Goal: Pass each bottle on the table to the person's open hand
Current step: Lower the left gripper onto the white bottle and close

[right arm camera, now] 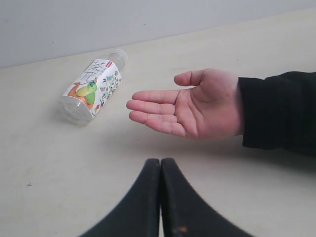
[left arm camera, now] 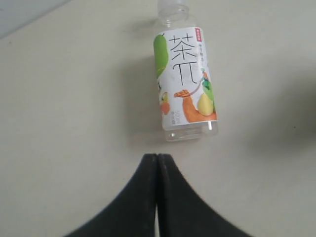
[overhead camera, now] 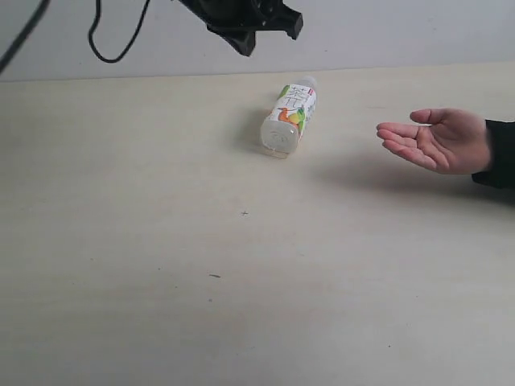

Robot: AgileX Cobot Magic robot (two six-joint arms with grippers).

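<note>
One bottle (overhead camera: pixel 290 117) lies on its side on the table (overhead camera: pixel 161 265). It is in the far part of the table, near the middle, close to the gray wall (overhead camera: pixel 402 32). The bottle is clear and has a white label with green and orange fruit on it. Its cap end points to the wall and its round bottom points the other way.

A person's hand (overhead camera: pixel 434 141) is to the right of the bottle. The hand is open, with the palm up and the fingers pointing at the bottle. The hand and the bottle are near each other but do not touch. The arm has a black sleeve (right arm camera: pixel 281 111). A shadow lies on the table under the hand.

The left end effector (left arm camera: pixel 157 160) is closed tight, its two black fingers pressed together. It holds nothing. The bottle lies just past its tips, not touching them.

The right end effector (right arm camera: pixel 160 165) is closed tight too and holds nothing. The open hand is well beyond its tips.

In the exterior view a black robot part (overhead camera: pixel 245 20) hangs above the bottle, and a black cable (overhead camera: pixel 113 52) hangs near it.
</note>
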